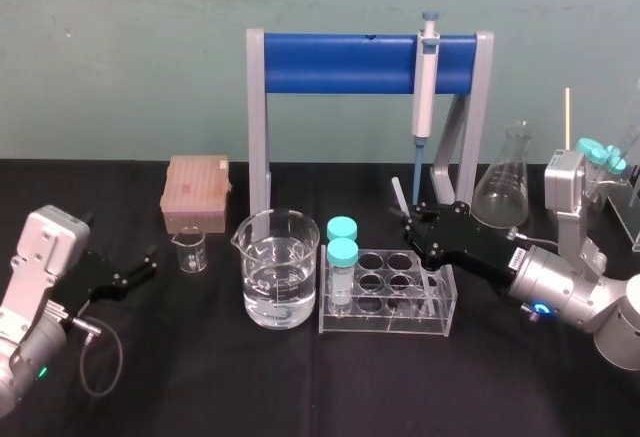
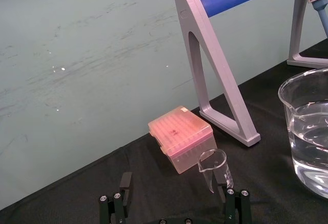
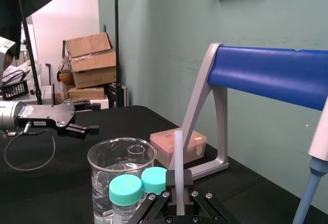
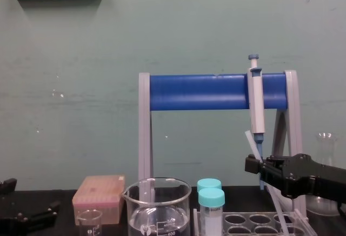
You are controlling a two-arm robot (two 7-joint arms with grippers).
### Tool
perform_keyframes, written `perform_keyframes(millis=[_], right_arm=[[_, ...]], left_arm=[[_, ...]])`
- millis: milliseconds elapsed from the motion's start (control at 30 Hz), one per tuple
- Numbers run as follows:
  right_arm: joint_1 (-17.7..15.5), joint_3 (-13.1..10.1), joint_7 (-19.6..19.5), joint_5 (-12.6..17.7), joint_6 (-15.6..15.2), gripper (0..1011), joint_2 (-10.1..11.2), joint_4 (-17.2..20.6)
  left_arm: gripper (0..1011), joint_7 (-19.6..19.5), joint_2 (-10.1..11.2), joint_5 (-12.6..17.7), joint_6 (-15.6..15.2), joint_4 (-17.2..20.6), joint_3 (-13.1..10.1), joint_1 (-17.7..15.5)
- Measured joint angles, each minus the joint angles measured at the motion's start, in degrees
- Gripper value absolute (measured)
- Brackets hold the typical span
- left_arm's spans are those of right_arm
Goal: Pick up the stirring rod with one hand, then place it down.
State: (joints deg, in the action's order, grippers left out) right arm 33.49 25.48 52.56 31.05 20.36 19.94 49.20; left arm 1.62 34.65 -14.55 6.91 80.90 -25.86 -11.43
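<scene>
1. The right gripper (image 1: pixel 410 222) hangs over the far side of the tube rack (image 1: pixel 440 309), and its jaws are clamped on the stirring rod (image 1: pixel 399 195).
2. The rod is off the table (image 1: pixel 300 387) and tilted. In the chest view its upper end leans toward the robot's left, close in front of the pipette (image 1: pixel 427 87). Its lower part runs down into a hole at the right end of the rack.
3. I judge that the lifting is done and only the placing remains.
4. To place it well, I would first carry the rod away from the pipette, the rack and the large beaker (image 1: pixel 280 277) to bare cloth. Then I would turn the wrist until the rod lies almost flat and lower it slowly.
5. I would part the jaws only when the rod rests on the cloth, because a thin round rod may roll or break.
6. The left gripper (image 1: pixel 140 269) rests low at the left near the small beaker (image 1: pixel 191 249), with its jaws apart and holding nothing.
</scene>
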Motion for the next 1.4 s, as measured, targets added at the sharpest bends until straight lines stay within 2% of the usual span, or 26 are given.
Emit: perform_keyframes(millis=[233, 333, 667, 733, 800, 833, 900, 1000, 1067, 1167, 1200, 1267, 1400], right_arm=[[-0.02, -0.03, 0.03, 0.14, 0.00, 72, 0.00, 0.00], [-0.02, -0.05, 0.05, 0.19, 0.00, 120, 0.00, 0.00], [-0.02, -0.08, 0.10, 0.27, 0.00, 451, 0.00, 0.00], [-0.02, -0.08, 0.11, 0.29, 0.00, 491, 0.00, 0.00], [-0.02, -0.08, 0.12, 0.30, 0.00, 577, 0.00, 0.00], [-0.02, -0.08, 0.12, 0.30, 0.00, 586, 0.00, 0.00], [-0.02, -0.08, 0.13, 0.31, 0.00, 673, 0.00, 0.00], [-0.02, -0.08, 0.15, 0.31, 0.00, 729, 0.00, 0.00], [-0.02, -0.08, 0.16, 0.31, 0.00, 827, 0.00, 0.01], [-0.02, -0.08, 0.16, 0.31, 0.00, 911, 0.00, 0.00], [-0.02, -0.08, 0.16, 0.31, 0.00, 911, 0.00, 0.00], [-0.02, -0.08, 0.16, 0.31, 0.00, 990, 0.00, 0.00], [-0.02, -0.08, 0.16, 0.24, 0.07, 1002, 0.01, 0.05]], left_arm=[[1000, 0.00, 0.00, 0.00, 0.00, 0.00, 0.00, 0.00], [1000, 0.00, 0.00, 0.00, 0.00, 0.00, 0.00, 0.00], [1000, 0.00, 0.00, 0.00, 0.00, 0.00, 0.00, 0.00], [1000, 0.00, 0.00, 0.00, 0.00, 0.00, 0.00, 0.00], [1000, 0.00, 0.00, 0.00, 0.00, 0.00, 0.00, 0.00], [1000, 0.00, 0.00, 0.00, 0.00, 0.00, 0.00, 0.00], [1000, 0.00, 0.00, 0.00, 0.00, 0.00, 0.00, 0.00], [1000, 0.00, 0.00, 0.00, 0.00, 0.00, 0.00, 0.00], [1000, 0.00, 0.00, 0.00, 0.00, 0.00, 0.00, 0.00], [1000, 0.00, 0.00, 0.00, 0.00, 0.00, 0.00, 0.00], [1000, 0.00, 0.00, 0.00, 0.00, 0.00, 0.00, 0.00], [1000, 0.00, 0.00, 0.00, 0.00, 0.00, 0.00, 0.00], [1000, 0.00, 0.00, 0.00, 0.00, 0.00, 0.00, 0.00]])
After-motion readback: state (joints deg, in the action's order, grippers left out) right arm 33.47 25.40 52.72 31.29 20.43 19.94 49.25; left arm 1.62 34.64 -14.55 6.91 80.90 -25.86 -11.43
